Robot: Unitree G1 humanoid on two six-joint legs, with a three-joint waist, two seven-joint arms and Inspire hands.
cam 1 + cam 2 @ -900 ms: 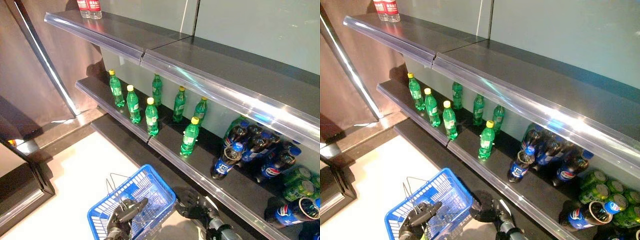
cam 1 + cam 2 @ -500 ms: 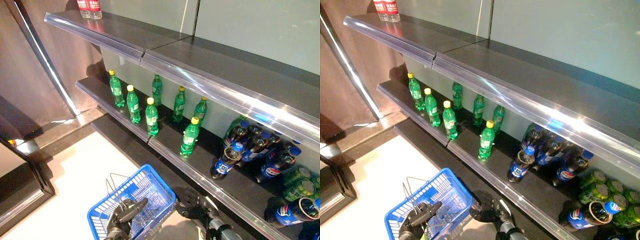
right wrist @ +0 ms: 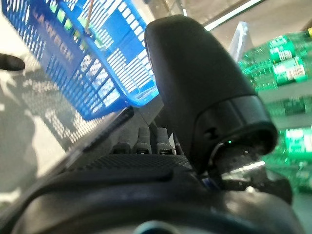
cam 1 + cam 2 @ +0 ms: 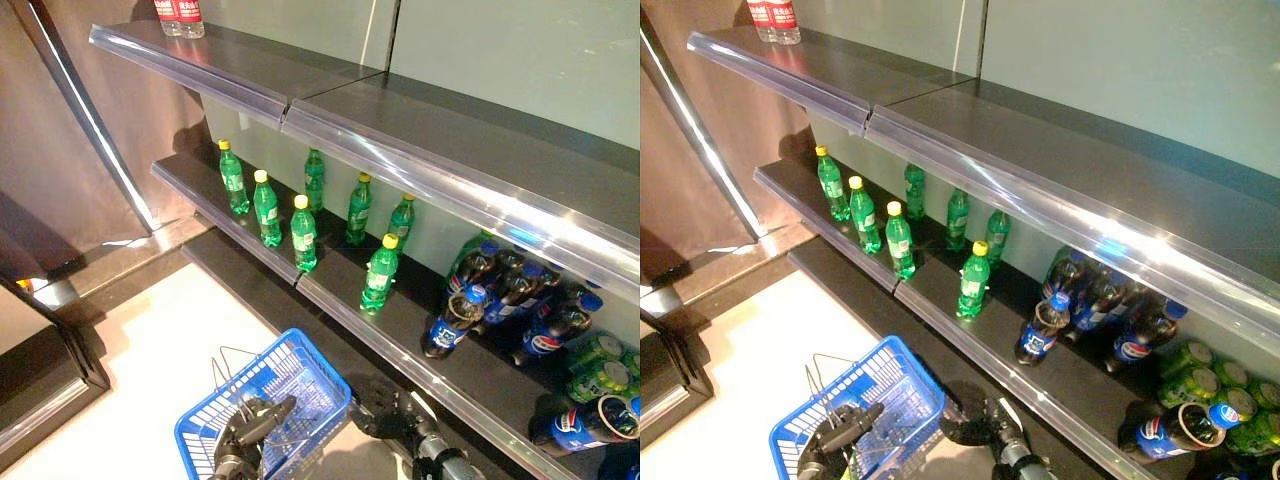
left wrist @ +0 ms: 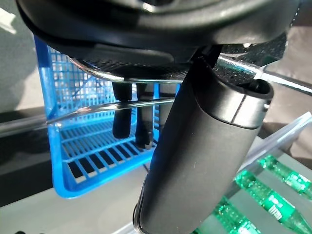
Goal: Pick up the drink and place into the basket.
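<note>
The blue plastic basket hangs low in front of the shelves, and my left hand is shut on its wire handles. Its fingers curl over the wires and its thumb sticks out. My right hand hovers just right of the basket, below the middle shelf. It is open and holds nothing. Several green bottles with yellow caps stand on the middle shelf. The nearest green bottle is up and away from the right hand. Dark cola bottles stand further right.
Green cans and a cola bottle stand upright at the shelf's right end. The clear-edged upper shelf overhangs the drinks. Two red-labelled bottles stand at its far left. Pale floor lies left of the basket.
</note>
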